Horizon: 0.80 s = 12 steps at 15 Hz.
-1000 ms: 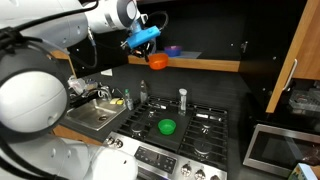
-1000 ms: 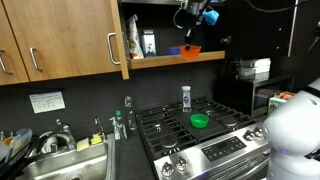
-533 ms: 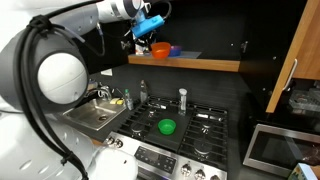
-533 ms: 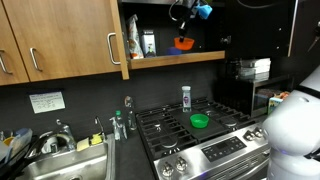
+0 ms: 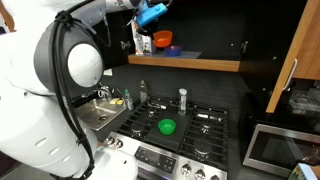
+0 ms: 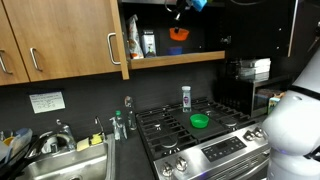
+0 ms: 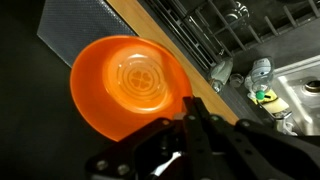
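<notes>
My gripper (image 7: 192,104) is shut on the rim of an orange bowl (image 7: 128,84), which fills the left half of the wrist view with its ribbed bottom facing the camera. In both exterior views the orange bowl (image 5: 163,40) (image 6: 178,33) hangs in the air just above the wooden shelf (image 5: 205,63) (image 6: 175,57), under the gripper (image 5: 153,17) (image 6: 186,5) at the top of the frame. A blue bowl (image 5: 177,51) stays on the shelf beside it.
Below is a gas stove (image 5: 205,128) (image 6: 225,128) with a green bowl (image 5: 167,127) (image 6: 199,121) and a shaker (image 5: 182,99) (image 6: 186,96) on it. A sink (image 5: 95,116) (image 6: 60,165) lies beside the stove. Wooden cabinets (image 6: 60,40) flank the shelf, and a microwave (image 5: 272,148) stands nearby.
The gripper has risen with the orange bowl, lifting it above the shelf toward the top of both exterior views. The blue bowl stayed on the shelf.
</notes>
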Motion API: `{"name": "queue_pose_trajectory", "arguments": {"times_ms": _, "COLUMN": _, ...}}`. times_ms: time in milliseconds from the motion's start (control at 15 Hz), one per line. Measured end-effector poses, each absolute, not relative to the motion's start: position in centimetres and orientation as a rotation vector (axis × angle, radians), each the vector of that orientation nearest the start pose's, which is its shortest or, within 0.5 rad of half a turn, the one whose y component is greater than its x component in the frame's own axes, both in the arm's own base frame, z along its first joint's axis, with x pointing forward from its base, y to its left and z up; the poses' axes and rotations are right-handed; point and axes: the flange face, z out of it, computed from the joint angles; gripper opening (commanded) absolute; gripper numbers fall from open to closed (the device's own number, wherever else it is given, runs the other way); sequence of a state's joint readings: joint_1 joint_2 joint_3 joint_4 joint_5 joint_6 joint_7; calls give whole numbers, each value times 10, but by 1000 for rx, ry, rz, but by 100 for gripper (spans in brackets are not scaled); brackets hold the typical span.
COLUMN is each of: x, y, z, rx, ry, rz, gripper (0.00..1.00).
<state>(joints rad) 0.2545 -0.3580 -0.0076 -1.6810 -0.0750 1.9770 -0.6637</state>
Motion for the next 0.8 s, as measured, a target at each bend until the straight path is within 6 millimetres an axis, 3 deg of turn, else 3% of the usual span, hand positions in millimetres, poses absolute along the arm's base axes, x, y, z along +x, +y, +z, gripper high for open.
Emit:
{"name": "queue_pose_trajectory", "arguments": {"times_ms": 333, "x": 462, "y": 113, "z": 819, "rx": -2841, "ry": -1402, "rz": -1085, "gripper": 1}}
{"name": "queue_pose_trajectory", "arguments": {"times_ms": 800, "x": 509, "y": 108, "z": 804, "rx": -2856, "ry": -1340, "rz": -1064, "gripper": 1}}
